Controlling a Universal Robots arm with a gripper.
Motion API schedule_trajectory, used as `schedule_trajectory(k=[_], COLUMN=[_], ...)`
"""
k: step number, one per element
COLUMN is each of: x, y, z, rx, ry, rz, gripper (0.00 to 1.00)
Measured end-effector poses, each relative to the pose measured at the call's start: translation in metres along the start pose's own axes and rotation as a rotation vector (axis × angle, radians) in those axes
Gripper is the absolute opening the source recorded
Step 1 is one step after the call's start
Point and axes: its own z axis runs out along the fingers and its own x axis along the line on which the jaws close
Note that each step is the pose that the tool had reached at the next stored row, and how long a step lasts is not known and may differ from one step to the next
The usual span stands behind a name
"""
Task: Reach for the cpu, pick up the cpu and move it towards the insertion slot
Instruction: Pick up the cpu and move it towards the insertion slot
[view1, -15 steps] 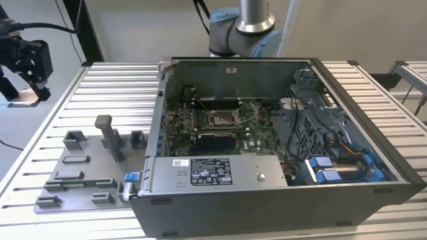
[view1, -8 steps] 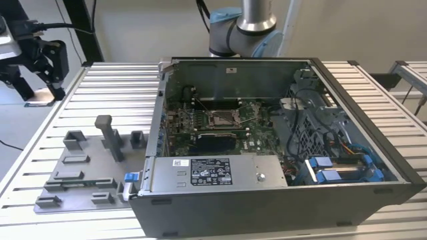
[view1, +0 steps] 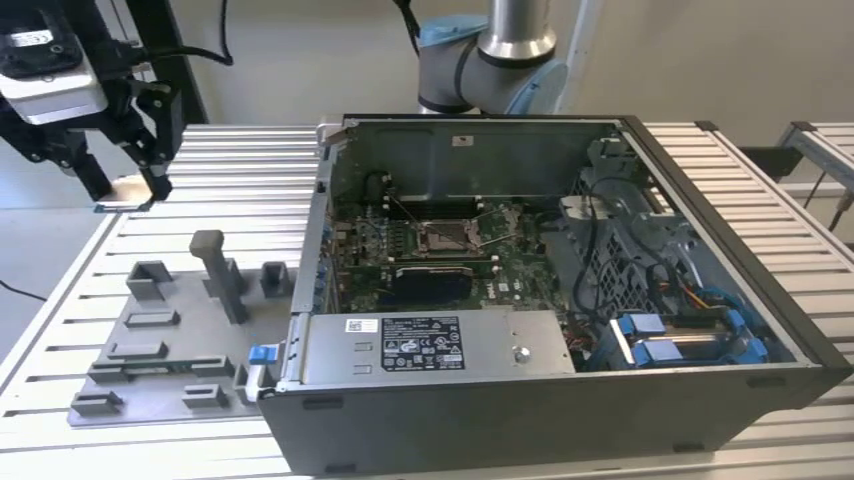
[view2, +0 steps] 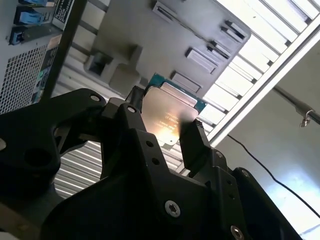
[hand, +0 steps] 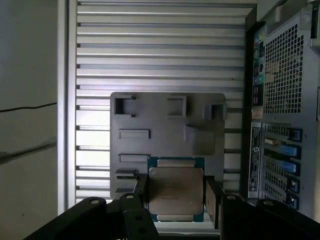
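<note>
My gripper (view1: 127, 192) hangs high at the exterior view's left, above the slatted table and beyond the far end of the grey fixture plate (view1: 160, 340). It is shut on the cpu (view1: 128, 187), a thin square chip with a pale metal face. In both wrist views the cpu (hand: 176, 189) (view2: 169, 116) is flat between two black fingers (hand: 213, 196), clamped by opposite edges. The insertion slot (view1: 441, 235), a silver-framed socket with thin wire levers, lies on the green motherboard inside the open computer case, well to the exterior view's right of the gripper.
The open computer case (view1: 534, 400) fills the middle and right of the exterior view, and its wall (view1: 320, 230) stands between gripper and socket. The fixture plate carries several grey blocks and a tall post (view1: 214, 270). The arm's base (view1: 487, 60) rises behind the case.
</note>
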Motion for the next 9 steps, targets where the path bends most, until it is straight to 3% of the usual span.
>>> schedule_trajectory(k=[9], x=[-0.0411], y=[0.0000], z=[0.0001], rx=[0.0000], ry=[0.0005], rz=[0.000], gripper=[0.00])
